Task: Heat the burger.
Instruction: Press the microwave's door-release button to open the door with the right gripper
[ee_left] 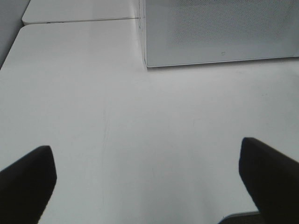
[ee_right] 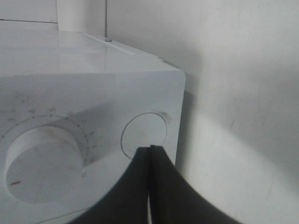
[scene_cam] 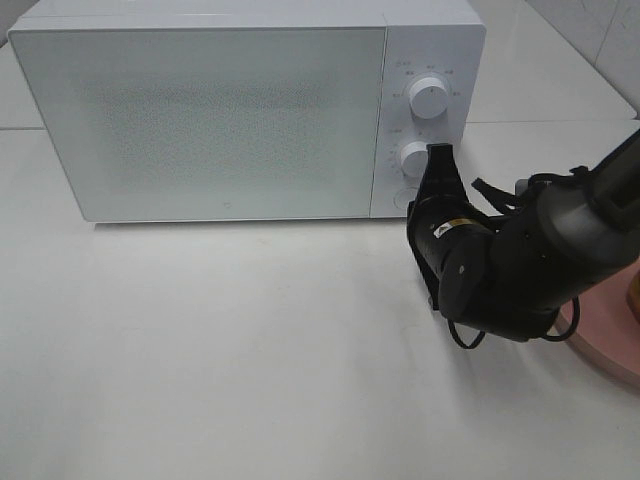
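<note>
Pinched closed, the right end effector (scene_cam: 440,152) aims at the round button (ee_right: 145,135) of the microwave (scene_cam: 200,110) just ahead of its tips, while the burger (scene_cam: 636,300) sits behind it, nearer this arm.

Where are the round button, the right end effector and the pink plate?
button (ee_right: 144,135): right wrist view, centre of its face.
right end effector (ee_right: 150,150): right wrist view, where the shut tips meet.
plate (scene_cam: 606,356): exterior high view, bare pink rim.
</note>
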